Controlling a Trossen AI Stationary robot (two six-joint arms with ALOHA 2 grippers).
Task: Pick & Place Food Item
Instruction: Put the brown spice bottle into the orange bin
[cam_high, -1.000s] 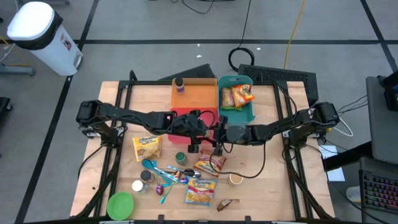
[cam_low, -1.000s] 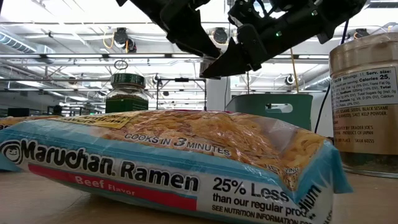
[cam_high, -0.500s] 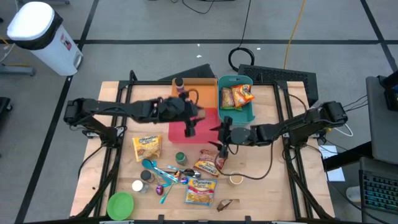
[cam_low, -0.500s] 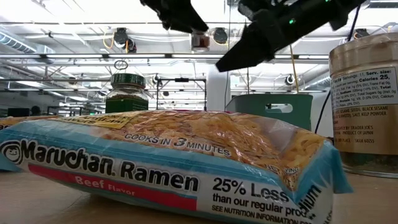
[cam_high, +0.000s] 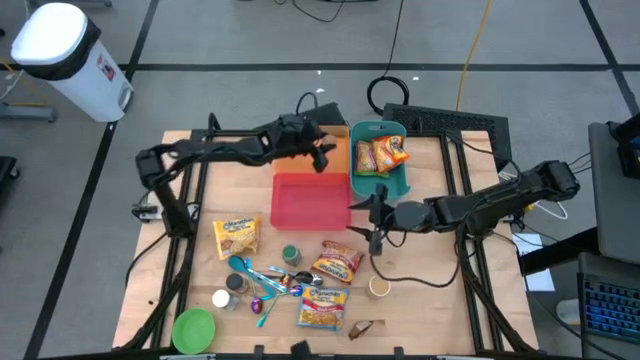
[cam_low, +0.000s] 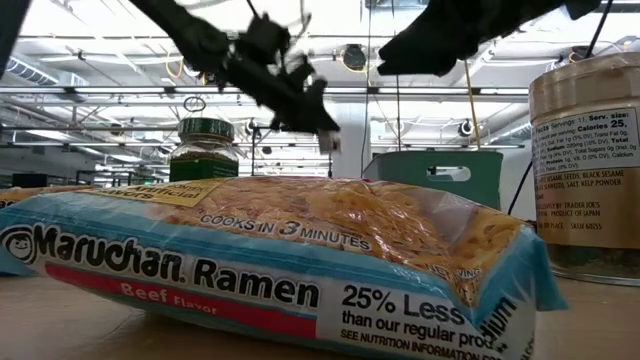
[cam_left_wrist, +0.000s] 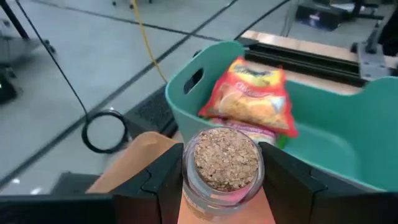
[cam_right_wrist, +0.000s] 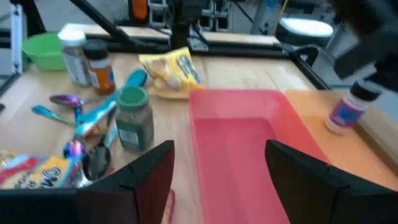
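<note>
Your left gripper (cam_left_wrist: 222, 186) is clamped on a small clear jar (cam_left_wrist: 225, 163), and over the last second it's been swinging away from the table's middle, so now it's hanging over the orange tray (cam_high: 312, 152) right beside the teal bin (cam_high: 383, 185) with its 2 snack packets. Your right gripper (cam_right_wrist: 219, 180) is backing off with its fingers spread wide and empty, hovering near the red tray (cam_high: 310, 200). I'm guessing you're lining up a drop into the orange tray next.

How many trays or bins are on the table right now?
3: red tray at centre, orange tray behind it under the left end effector, teal bin to their right.
</note>
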